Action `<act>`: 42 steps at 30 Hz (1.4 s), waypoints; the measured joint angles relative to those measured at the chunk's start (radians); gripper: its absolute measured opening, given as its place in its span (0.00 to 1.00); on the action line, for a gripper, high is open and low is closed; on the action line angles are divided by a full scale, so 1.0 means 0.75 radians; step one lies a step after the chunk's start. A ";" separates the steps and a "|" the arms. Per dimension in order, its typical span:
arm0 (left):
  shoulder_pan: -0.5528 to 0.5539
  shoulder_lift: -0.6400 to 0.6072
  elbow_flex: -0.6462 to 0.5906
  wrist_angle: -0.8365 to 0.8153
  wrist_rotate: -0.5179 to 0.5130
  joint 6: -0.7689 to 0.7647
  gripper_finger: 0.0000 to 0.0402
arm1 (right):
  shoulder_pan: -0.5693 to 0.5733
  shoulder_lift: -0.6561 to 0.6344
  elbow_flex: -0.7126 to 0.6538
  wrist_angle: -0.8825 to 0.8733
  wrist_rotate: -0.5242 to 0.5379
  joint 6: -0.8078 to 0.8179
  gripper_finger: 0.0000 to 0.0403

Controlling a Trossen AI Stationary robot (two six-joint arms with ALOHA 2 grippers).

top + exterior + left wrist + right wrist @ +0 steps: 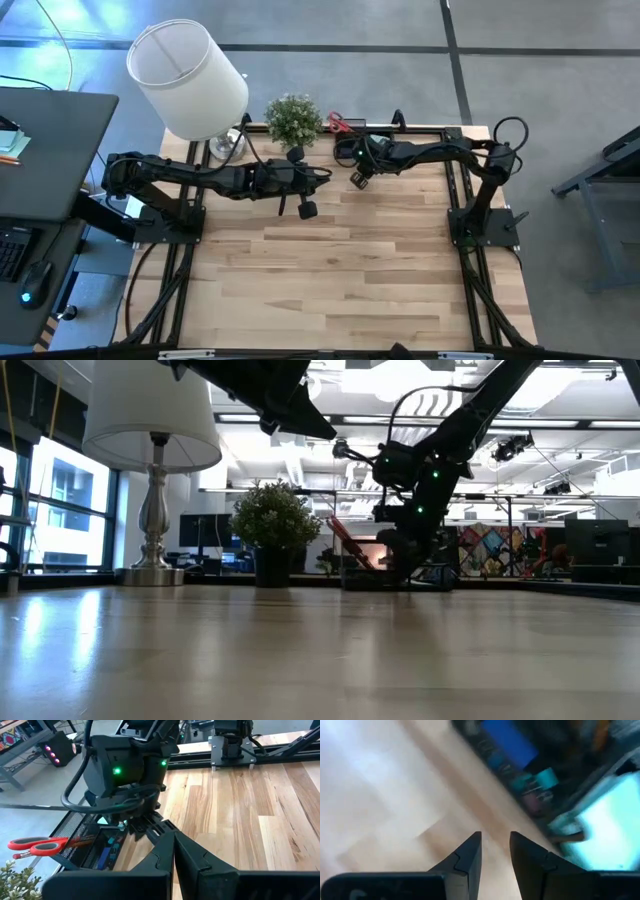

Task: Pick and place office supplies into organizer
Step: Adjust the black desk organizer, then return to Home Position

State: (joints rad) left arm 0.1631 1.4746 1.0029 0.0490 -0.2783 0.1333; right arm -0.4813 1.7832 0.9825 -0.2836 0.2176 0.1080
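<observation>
Hovering at the far edge of the surface (340,270), our right tool (495,851) sits just beside the organizer (95,851), its fingers parted by a narrow gap with nothing visible between them. We judge this to be the moment around a drop-off: the black mesh tray already holds red-handled scissors (37,845), standing up out of it, plus a blue item (507,740) and a mint-green sticky-note pad (602,822).

Our left tool (174,851) is closed and empty, waiting above the middle of the surface near the potted plant (293,118).

We see no loose supplies left on the wood, so the next move likely calls for lifting the right arm clear and checking for leftovers.

Blur in the right wrist view keeps us from sorting the tray's compartments, and the right arm hides most of the organizer from above.
</observation>
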 joint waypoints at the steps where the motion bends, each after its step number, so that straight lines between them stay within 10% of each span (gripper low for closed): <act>1: 0.000 0.000 0.000 0.000 0.000 0.000 0.00 | 0.008 0.000 0.000 0.011 0.054 -0.017 0.23; 42: 0.000 -0.036 0.000 0.003 0.112 -0.191 0.00 | 0.047 -0.214 0.001 0.084 -0.180 0.017 0.23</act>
State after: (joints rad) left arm 0.1629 1.4479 1.0031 0.0516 -0.1942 -0.0098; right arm -0.4464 1.6230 0.9829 -0.2206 0.0828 0.1206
